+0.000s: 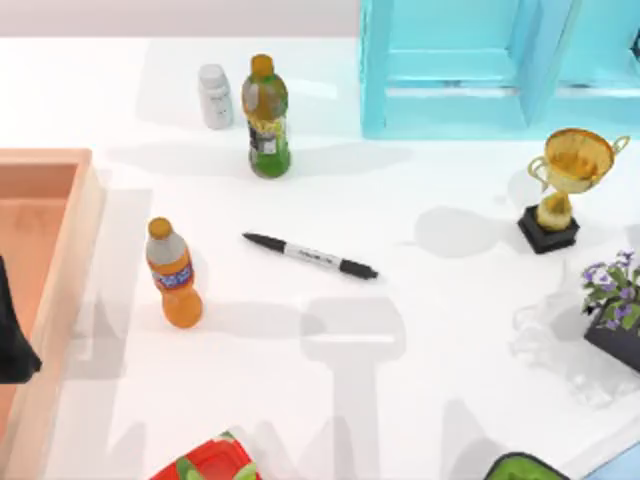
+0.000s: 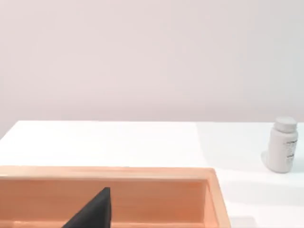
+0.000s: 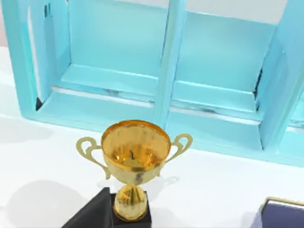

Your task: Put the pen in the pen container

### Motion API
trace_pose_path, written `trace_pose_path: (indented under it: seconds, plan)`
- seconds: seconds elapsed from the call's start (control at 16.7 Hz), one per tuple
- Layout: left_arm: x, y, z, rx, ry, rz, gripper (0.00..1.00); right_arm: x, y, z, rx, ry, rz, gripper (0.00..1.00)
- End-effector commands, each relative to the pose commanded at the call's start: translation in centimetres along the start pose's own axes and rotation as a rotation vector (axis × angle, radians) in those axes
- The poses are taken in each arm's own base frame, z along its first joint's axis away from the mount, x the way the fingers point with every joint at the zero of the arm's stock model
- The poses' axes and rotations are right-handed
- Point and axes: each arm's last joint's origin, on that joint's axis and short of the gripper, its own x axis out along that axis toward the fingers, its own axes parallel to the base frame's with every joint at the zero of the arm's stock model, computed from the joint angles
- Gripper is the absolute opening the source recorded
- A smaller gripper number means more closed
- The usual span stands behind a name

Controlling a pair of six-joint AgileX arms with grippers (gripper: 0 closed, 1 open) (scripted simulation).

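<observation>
So far nothing is done: the pen [image 1: 310,256] lies untouched mid-desk; the left tool [image 1: 12,340] sits at the left edge, grip state unclear.

Wooden tray [image 1: 84,230] lies under the left gripper [image 1: 12,340]. An orange drink bottle [image 1: 174,274] stands upright just outside the tray's rim, and a green bottle [image 1: 266,118] and a white pill bottle [image 1: 215,96] stand farther off, close together. Gold trophy [image 3: 135,156] on a black base sits right at the right gripper [image 3: 92,213], with a blue shelf unit [image 3: 171,71] beyond it and a purple-flowered pot plant [image 1: 615,310] near to one side.
</observation>
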Motion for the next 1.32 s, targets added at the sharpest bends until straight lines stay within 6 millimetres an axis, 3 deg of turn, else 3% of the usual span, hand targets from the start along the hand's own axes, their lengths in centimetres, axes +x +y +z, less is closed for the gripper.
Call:
trace_pose_path:
  seconds: [0.18, 0.36, 0.54, 0.66, 0.84, 1.02, 1.32]
  plan:
    - [0.0, 0.0, 0.0, 0.000, 0.000, 0.000, 1.00, 2.3, 1.0, 5.4, -0.084, 0.137, 0.076, 1.00]
    - [0.0, 0.0, 0.0, 0.000, 0.000, 0.000, 1.00, 6.3, 3.3, 10.3, -0.194, 0.284, 0.166, 1.00]
    - [0.0, 0.0, 0.0, 0.000, 0.000, 0.000, 1.00, 11.5, 7.2, 13.6, -0.324, 0.434, 0.263, 1.00]
    - [0.0, 0.0, 0.0, 0.000, 0.000, 0.000, 1.00, 15.1, 10.6, 14.5, -0.418, 0.533, 0.327, 1.00]
    - [0.0, 0.0, 0.0, 0.000, 0.000, 0.000, 1.00, 20.1, 16.4, 13.8, -0.563, 0.677, 0.415, 1.00]
    - [0.0, 0.0, 0.0, 0.000, 0.000, 0.000, 1.00, 23.9, 21.9, 11.1, -0.701, 0.809, 0.489, 1.00]
    - [0.0, 0.0, 0.0, 0.000, 0.000, 0.000, 1.00, 27.2, 28.3, 5.4, -0.874, 0.977, 0.566, 1.00]
